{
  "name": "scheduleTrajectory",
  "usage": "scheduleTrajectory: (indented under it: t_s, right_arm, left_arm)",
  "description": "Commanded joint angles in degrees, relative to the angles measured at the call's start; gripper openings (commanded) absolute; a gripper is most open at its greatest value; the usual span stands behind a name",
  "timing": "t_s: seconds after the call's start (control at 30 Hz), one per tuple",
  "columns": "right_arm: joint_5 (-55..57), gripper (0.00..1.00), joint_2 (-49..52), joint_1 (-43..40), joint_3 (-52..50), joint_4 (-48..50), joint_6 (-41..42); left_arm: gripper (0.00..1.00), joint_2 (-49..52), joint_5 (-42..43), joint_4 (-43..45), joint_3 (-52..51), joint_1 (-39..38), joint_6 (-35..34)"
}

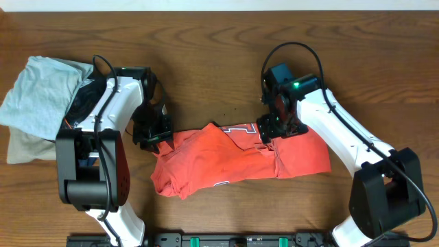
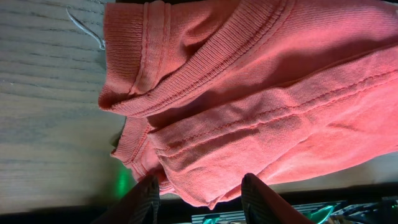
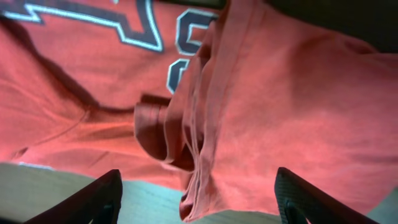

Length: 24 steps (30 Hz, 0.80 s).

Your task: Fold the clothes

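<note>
The red-orange T-shirt (image 1: 240, 159) lies crumpled across the middle of the wooden table, part of its lettering showing near the top. My left gripper (image 1: 152, 137) is at the shirt's left edge; in the left wrist view its fingers (image 2: 200, 198) are open with the shirt (image 2: 261, 93) lying on the table below them. My right gripper (image 1: 272, 132) is over the shirt's upper middle; in the right wrist view its fingers (image 3: 198, 200) are wide open around a bunched fold of the shirt (image 3: 249, 106), not closed on it.
A light blue-grey shirt (image 1: 41, 92) lies on a tan garment (image 1: 24, 147) at the far left of the table, beside the left arm. The wooden table (image 1: 206, 55) extends behind the shirt. A dark rail (image 1: 226, 240) runs along the front edge.
</note>
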Motion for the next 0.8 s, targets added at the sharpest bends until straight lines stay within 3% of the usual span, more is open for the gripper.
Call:
scheduleTrajectory:
  t_s: [0.0,0.17,0.33,0.47,0.77]
  right_arm:
    - [1.97,0.73,-0.87,0.5,0.02,0.09,3.26]
    - [1.92,0.7,-0.87,0.55,0.0,-0.22,3.61]
    - [4.07,0.71,-0.87,0.39,0.0,-2.84,3.41]
    - [6.1,0.73,-0.87,-0.15,0.0,-4.52,3.41]
    - [6.05,0.75,-0.87,-0.39,0.0,-5.05,3.41]
  left_arm:
    - [0.45,0.15,0.52,-0.33,0.0,0.39,0.35]
    - [0.45,0.15,0.52,-0.37,0.0,0.39,0.35]
    - [0.64,0.15,0.5,-1.62,-0.02,0.39,0.39]
    - [0.72,0.15,0.52,-1.81,-1.05,0.39,0.39]
    - [0.73,0.17,0.74,6.14,-11.32,0.39,1.92]
